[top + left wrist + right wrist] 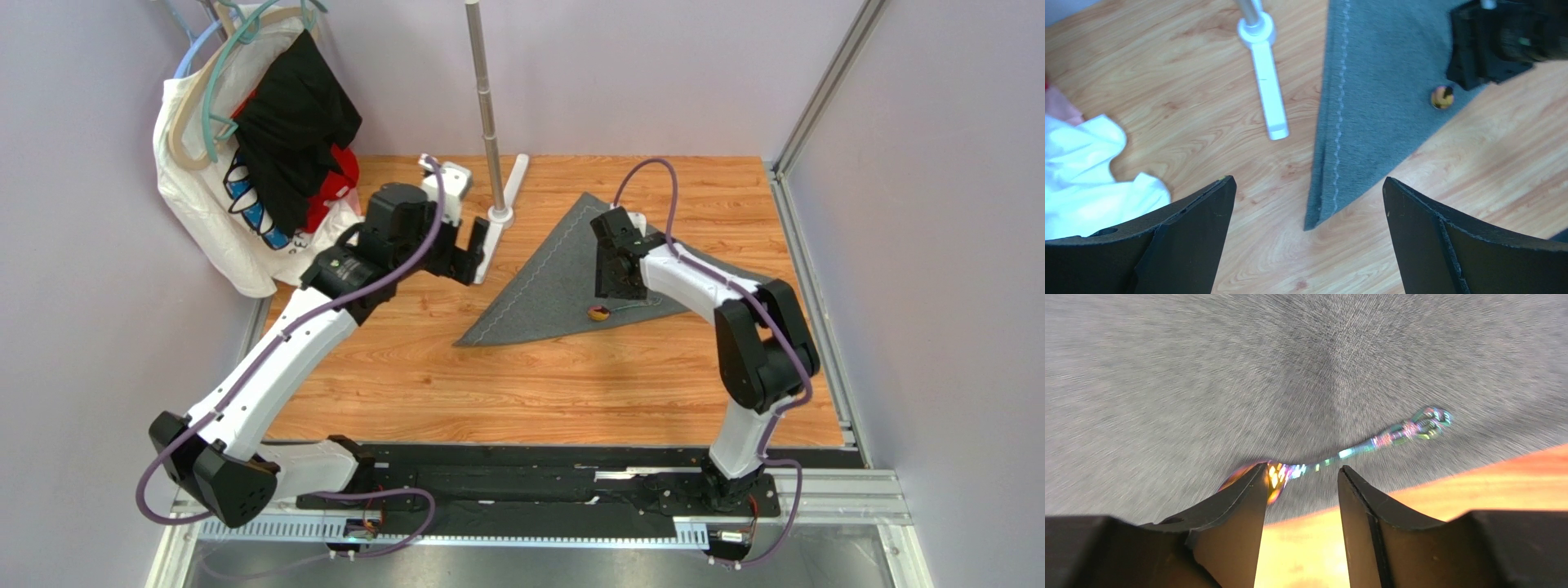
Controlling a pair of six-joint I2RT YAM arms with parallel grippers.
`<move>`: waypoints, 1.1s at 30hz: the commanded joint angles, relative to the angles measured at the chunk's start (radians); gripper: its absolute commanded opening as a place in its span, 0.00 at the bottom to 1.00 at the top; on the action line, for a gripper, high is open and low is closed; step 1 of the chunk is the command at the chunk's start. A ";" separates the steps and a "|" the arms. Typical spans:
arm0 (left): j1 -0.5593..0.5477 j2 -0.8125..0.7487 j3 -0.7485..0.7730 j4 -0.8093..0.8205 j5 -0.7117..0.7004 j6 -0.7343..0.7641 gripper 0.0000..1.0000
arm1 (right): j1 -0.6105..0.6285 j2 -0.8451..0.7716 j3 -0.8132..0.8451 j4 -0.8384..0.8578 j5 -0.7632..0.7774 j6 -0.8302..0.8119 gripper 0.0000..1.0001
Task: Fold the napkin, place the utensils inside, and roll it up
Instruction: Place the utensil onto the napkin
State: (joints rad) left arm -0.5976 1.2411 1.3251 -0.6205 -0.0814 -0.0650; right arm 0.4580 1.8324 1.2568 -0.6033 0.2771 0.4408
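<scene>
Looking down from above, we see one napkin (552, 276) lying flat on the wooden table (552, 392), right of centre and towards the far side. It is a dark grey, felt-like cloth folded into a triangle. One point reaches towards the far edge and the long lower edge runs roughly left to right. A pale stitched line follows its left slanted edge. In the left wrist view the near corner of the cloth shows two layers lying one on the other.

We count a single utensil, a spoon (600, 314) with a rainbow sheen. It lies on the napkin close to the lower edge, with its bowl to the left and its ornate handle end to the right.

The right gripper (610, 292) points down over the cloth right at the spoon's bowl. Its jaws stand partly apart, with grey cloth and table visible through the gap. In the right wrist view the bowl sits at the tip of the left-hand finger (1241, 496), and the spoon's neck runs just past the fingertips. Nothing is pinched between them, and we cannot tell whether that finger touches the bowl.

The left gripper (464, 260) hangs above bare wood just left of the napkin's near corner, with its jaws spread wide and empty.

Beyond it stands one pole stand (488, 110) with a white foot. At the far left corner hang clothes (264, 135): one white, one black, and some red.
</scene>
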 commanded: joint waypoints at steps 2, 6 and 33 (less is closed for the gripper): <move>0.174 -0.117 -0.024 0.027 0.051 -0.039 0.99 | 0.016 -0.200 0.036 -0.035 0.014 -0.040 0.52; 0.289 -0.170 -0.079 0.063 0.106 -0.062 0.99 | -0.014 -0.220 0.038 -0.029 0.034 -0.096 0.53; 0.294 -0.215 -0.141 0.073 0.083 -0.035 0.99 | -0.007 -0.045 -0.138 0.195 -0.121 -0.019 0.52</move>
State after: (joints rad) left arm -0.3069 1.0286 1.1816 -0.5785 -0.0078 -0.1028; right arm 0.4271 1.7657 1.1221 -0.4702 0.1726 0.3985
